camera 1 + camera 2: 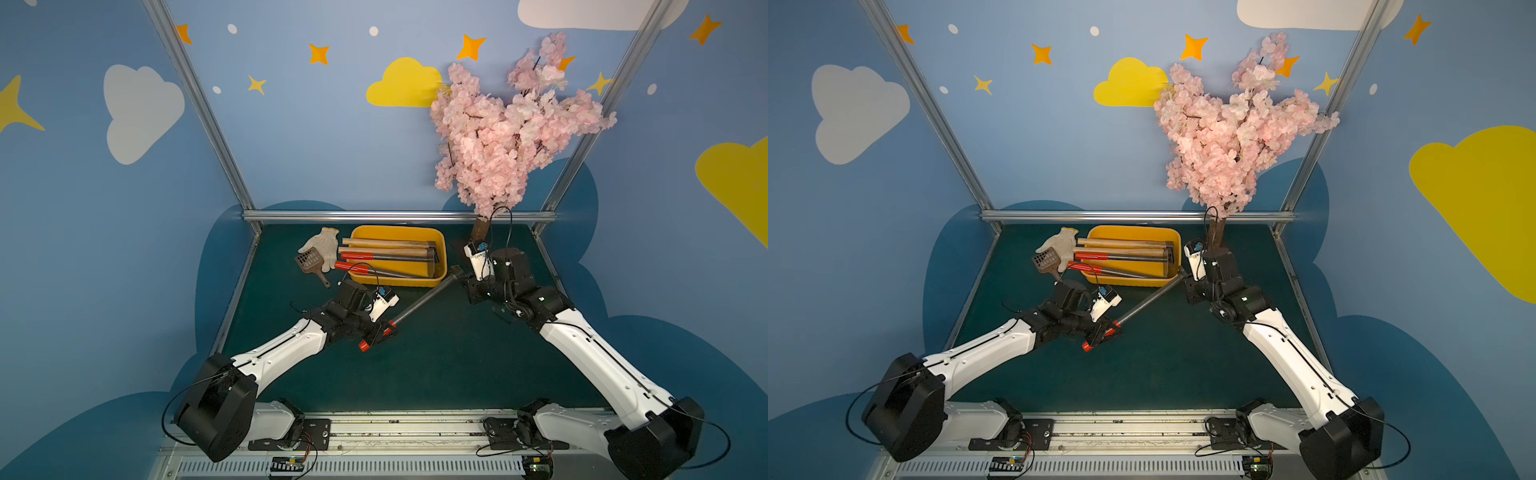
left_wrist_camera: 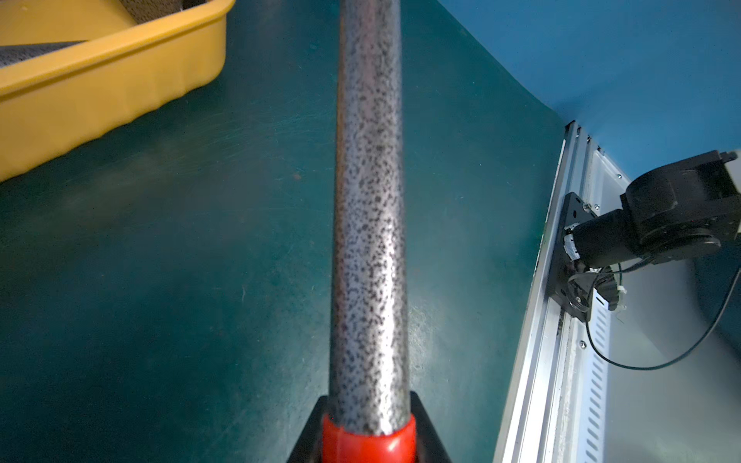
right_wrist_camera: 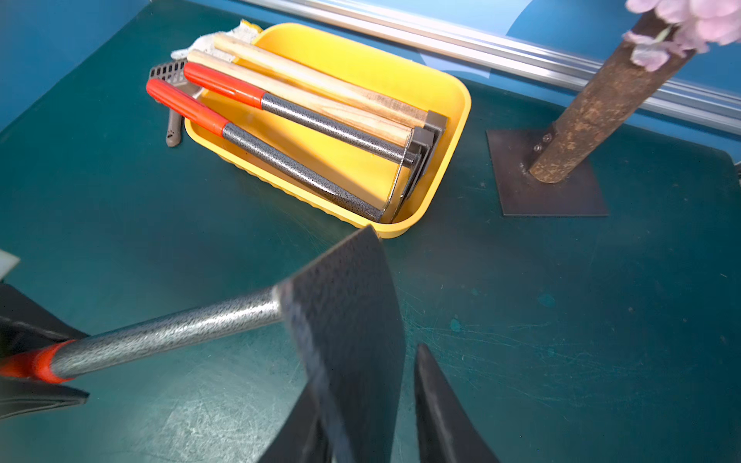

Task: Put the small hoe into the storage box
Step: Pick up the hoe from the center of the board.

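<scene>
The small hoe (image 1: 419,301) (image 1: 1148,301) has a speckled grey shaft (image 2: 369,200), a red grip and a dark blade (image 3: 349,312). It hangs slanted in front of the storage box (image 1: 395,283) (image 1: 1133,227), outside it. My left gripper (image 1: 380,334) (image 2: 368,409) is shut on the red grip end. Around the blade stands my right gripper (image 1: 467,280) (image 3: 369,368); one finger lies against the blade and a narrow gap shows before the other finger (image 3: 437,401). The yellow box (image 3: 465,108) (image 2: 100,92) holds several long-handled tools (image 3: 304,116) with wooden or red grips.
A white work glove (image 1: 326,243) and a brown slotted scoop (image 1: 311,262) lie left of the box. A pink blossom tree (image 1: 507,133) stands on a metal base plate (image 3: 561,200) right of the box. An aluminium rail (image 1: 395,216) bounds the back of the green mat.
</scene>
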`<state>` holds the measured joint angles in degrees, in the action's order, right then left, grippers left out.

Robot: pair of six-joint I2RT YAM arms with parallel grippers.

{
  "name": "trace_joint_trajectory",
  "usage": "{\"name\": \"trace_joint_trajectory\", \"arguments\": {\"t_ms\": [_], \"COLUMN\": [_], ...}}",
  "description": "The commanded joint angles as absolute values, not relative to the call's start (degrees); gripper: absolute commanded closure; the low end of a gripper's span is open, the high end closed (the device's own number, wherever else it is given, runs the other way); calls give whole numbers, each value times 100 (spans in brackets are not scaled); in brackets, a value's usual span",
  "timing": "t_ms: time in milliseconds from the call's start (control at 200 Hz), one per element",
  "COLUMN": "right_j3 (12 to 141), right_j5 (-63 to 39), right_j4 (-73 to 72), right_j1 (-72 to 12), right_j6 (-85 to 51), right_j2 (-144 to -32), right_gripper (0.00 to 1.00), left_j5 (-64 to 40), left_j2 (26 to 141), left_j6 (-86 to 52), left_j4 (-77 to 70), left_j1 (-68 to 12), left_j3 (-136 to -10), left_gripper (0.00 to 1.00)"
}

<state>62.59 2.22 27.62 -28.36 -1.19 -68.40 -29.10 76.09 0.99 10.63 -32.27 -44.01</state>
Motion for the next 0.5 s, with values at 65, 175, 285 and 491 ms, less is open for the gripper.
{"name": "trace_joint_trajectory", "arguments": {"t_ms": [65, 175, 285, 491], "right_j3": [6407, 6427, 6489, 7111], "right_j5": [131, 166, 191, 548], "right_j4": [2613, 2613, 2626, 3256], "right_j1": [-2814, -2813, -2813, -2758], "right_j6": [-96, -114, -126, -265], "right_j2": [-7025, -7047, -7082, -7686], "right_gripper": [95, 100, 100, 100], "left_j5": [-3382, -3379, -3053, -480], "left_j2": [7499, 7449, 7393, 7183], "left_j6": [142, 137, 132, 238], "left_j4": [708, 686, 659, 864], "left_j1": [-3212, -3217, -3217, -3332], "left_j3": [-4690, -4670, -4643, -4599], "left_gripper": [98, 98, 73, 37]}}
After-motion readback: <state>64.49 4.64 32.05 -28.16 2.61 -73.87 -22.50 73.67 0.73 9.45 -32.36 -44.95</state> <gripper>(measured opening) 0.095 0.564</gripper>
